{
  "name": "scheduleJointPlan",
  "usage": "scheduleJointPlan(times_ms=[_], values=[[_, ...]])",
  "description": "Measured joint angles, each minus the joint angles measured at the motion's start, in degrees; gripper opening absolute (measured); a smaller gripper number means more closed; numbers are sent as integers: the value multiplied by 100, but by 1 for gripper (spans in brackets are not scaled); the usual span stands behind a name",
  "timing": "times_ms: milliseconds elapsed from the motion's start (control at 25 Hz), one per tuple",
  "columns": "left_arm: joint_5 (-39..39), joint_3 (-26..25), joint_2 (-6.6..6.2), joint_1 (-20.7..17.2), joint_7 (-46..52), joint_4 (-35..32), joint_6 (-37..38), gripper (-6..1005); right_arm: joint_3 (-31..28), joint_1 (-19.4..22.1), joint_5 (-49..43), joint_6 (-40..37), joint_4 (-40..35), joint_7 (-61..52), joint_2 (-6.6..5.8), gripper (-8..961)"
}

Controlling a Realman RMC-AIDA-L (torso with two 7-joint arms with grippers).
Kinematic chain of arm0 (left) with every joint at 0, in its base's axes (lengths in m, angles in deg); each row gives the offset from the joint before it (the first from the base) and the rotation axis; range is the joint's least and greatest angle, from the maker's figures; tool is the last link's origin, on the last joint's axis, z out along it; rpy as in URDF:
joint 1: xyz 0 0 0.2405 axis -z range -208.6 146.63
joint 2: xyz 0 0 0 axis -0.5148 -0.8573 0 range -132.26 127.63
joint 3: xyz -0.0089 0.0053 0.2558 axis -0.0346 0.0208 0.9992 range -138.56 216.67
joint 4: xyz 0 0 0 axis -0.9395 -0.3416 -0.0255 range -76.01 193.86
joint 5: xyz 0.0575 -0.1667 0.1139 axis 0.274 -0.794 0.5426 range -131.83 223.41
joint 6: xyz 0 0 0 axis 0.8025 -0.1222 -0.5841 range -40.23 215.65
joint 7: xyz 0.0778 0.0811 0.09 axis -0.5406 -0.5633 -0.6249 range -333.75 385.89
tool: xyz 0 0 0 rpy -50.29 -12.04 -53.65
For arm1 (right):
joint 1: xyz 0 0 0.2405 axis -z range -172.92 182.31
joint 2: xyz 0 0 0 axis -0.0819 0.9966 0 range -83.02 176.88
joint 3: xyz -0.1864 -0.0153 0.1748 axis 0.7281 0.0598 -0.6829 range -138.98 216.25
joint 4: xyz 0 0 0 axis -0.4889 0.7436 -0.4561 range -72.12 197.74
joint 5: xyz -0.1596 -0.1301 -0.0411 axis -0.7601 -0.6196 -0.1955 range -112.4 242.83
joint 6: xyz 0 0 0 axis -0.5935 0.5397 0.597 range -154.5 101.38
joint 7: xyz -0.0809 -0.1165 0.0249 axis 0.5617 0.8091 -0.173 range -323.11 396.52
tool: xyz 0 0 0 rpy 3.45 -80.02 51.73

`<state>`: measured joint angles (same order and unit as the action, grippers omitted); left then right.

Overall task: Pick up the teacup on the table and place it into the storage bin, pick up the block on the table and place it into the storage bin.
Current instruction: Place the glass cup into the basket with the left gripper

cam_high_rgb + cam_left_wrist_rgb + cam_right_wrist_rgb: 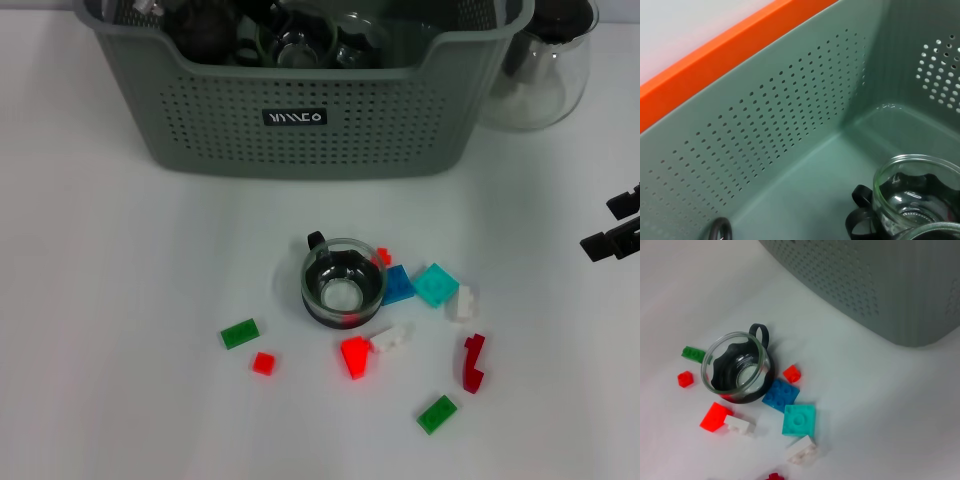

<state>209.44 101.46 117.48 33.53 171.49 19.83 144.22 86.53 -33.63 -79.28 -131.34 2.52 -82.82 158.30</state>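
Observation:
A glass teacup (343, 283) (737, 367) with a dark holder and handle stands upright on the white table, in front of the storage bin (300, 120) (880, 285). Loose blocks lie around it: a blue block (398, 285) (780, 394) touches its side, a teal block (436, 285) (799, 420) lies just beyond, and a red block (354, 356) (715, 416) sits in front. My right gripper (612, 225) hangs open at the right edge, well clear of the cup. The left wrist view looks into the bin (790, 125), where another glass cup (920, 195) rests.
More blocks are scattered about: white blocks (462, 303) (390, 337), a dark red block (473, 362), green blocks (437, 413) (239, 333) and a small red block (263, 363). A clear glass pot (545, 70) stands right of the bin. An orange strip (715, 55) runs behind the bin.

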Motion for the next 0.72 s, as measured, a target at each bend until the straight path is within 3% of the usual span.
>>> scheduleJointPlan(times_ms=[720], values=[[0, 210, -37, -5, -50, -51, 109, 52, -10, 18, -8, 42, 1, 0, -2, 917]])
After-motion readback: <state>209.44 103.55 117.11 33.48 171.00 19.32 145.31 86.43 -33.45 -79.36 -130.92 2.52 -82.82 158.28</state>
